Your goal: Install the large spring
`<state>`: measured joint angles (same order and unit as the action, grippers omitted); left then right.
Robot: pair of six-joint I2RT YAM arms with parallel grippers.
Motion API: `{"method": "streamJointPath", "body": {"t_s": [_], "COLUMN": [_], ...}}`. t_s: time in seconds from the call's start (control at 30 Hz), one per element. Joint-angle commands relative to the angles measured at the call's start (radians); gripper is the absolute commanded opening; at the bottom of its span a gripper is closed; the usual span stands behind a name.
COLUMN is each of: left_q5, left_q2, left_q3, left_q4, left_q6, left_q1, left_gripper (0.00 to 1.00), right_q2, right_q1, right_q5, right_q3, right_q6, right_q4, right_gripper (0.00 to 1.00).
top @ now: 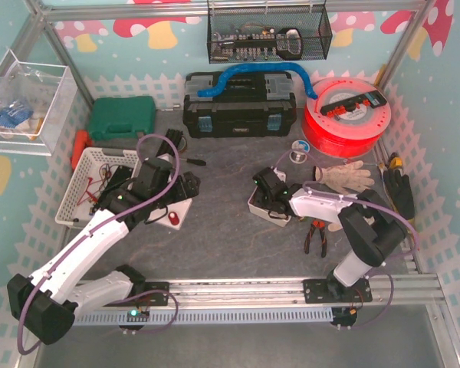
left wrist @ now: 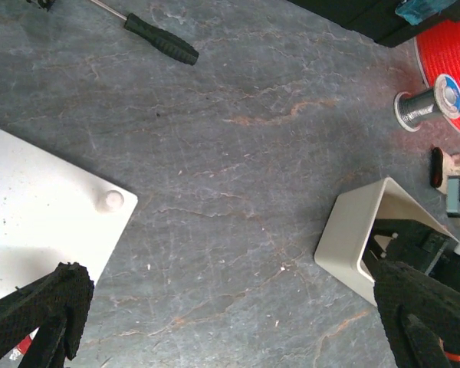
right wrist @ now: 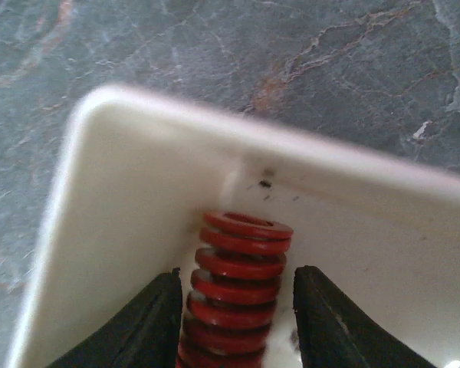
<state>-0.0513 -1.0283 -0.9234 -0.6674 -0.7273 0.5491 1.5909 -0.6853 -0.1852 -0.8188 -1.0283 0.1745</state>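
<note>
The large red spring (right wrist: 242, 244) lies in a corner of a small white tray (right wrist: 130, 192), which also shows in the top view (top: 269, 210) and the left wrist view (left wrist: 358, 231). My right gripper (right wrist: 238, 276) is open and reaches into the tray, one finger on each side of the spring. The left finger is against the coils and a gap shows on the right. My left gripper (left wrist: 234, 322) is wide open and empty, held above bare table between the tray and a white plate (left wrist: 38, 207). The plate carries a small round peg (left wrist: 109, 201).
A black toolbox (top: 240, 107), a red filament spool (top: 345, 115) and a green case (top: 123, 117) stand at the back. A white basket (top: 83, 180) is at the left. A glove (top: 343, 176), pliers (top: 317, 234), a solder reel (left wrist: 425, 103) and a screwdriver (left wrist: 159, 40) lie on the table.
</note>
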Motion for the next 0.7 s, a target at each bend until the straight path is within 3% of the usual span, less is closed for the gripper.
{"method": "streamJointPath", "body": {"t_s": [0.0,0.67], "left_q5": [0.018,-0.027], "left_q2": [-0.001,0.014], "left_q3": [-0.033,0.012], "left_q4": [0.013,0.03], "left_q6": [0.025,0.035], "left_q1": [-0.006,-0.041], "left_gripper": [0.99,0.99], "right_q2": [0.069,0.169], "right_q1": [0.01,0.023], "right_q5": [-0.015,-0.07], "right_q3": [-0.019,-0.091], "right_q6": [-0.008,0.022], "right_q4": [-0.017,0.143], "right_gripper": [0.44,0.35]}}
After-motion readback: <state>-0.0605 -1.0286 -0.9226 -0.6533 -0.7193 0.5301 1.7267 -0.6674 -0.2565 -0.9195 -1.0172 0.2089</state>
